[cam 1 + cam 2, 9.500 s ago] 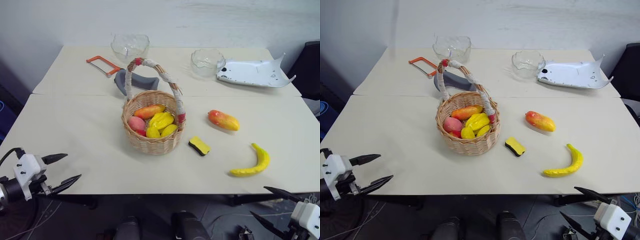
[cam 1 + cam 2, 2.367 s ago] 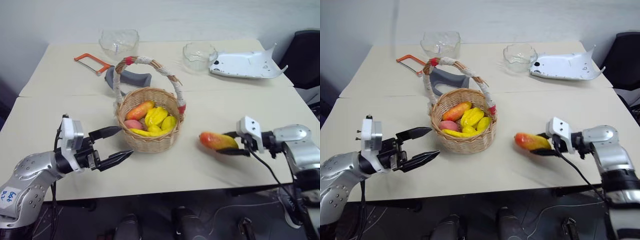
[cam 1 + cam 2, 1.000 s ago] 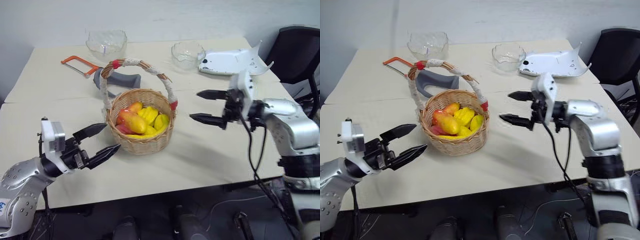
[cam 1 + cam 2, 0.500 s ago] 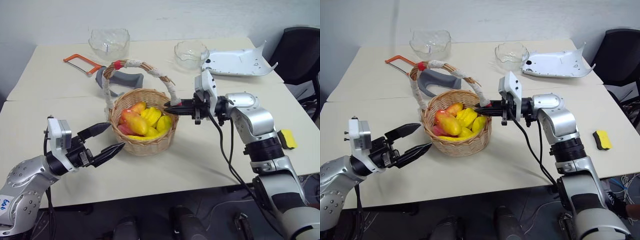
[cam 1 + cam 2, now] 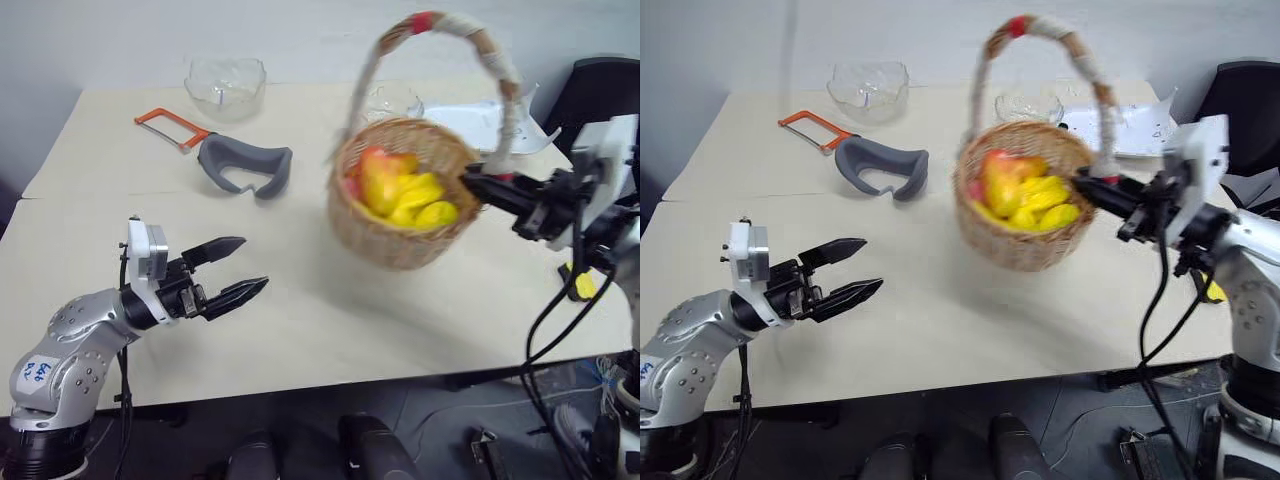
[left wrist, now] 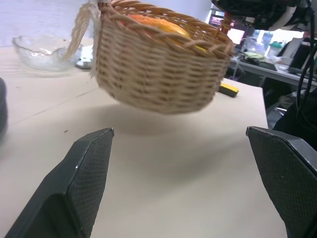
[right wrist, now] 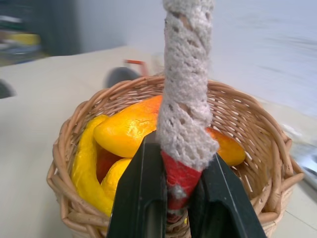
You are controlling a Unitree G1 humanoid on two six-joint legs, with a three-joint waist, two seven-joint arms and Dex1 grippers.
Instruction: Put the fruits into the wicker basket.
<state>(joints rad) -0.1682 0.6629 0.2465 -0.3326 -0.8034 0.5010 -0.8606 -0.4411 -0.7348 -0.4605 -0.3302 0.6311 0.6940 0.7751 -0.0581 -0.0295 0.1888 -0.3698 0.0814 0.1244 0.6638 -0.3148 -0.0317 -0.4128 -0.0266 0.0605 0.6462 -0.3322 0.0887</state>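
One wicker basket (image 5: 400,215), two glass bowls (image 5: 226,83), one hacksaw (image 5: 172,128).

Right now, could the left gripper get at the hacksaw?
Probably yes: the left gripper is open and empty, and bare table lies between it and the hacksaw; only the grey visor sits nearby.

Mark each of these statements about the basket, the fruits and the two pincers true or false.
1. The right pincer is shut on the wicker basket at the foot of its handle. True.
2. The basket stands on the table. False: it hangs clear above the tabletop.
3. The left pincer holds a banana. False: it is open and empty.
4. Fruits lie inside the basket. True.
5. The orange hacksaw lies in the basket. False: it lies on the table.
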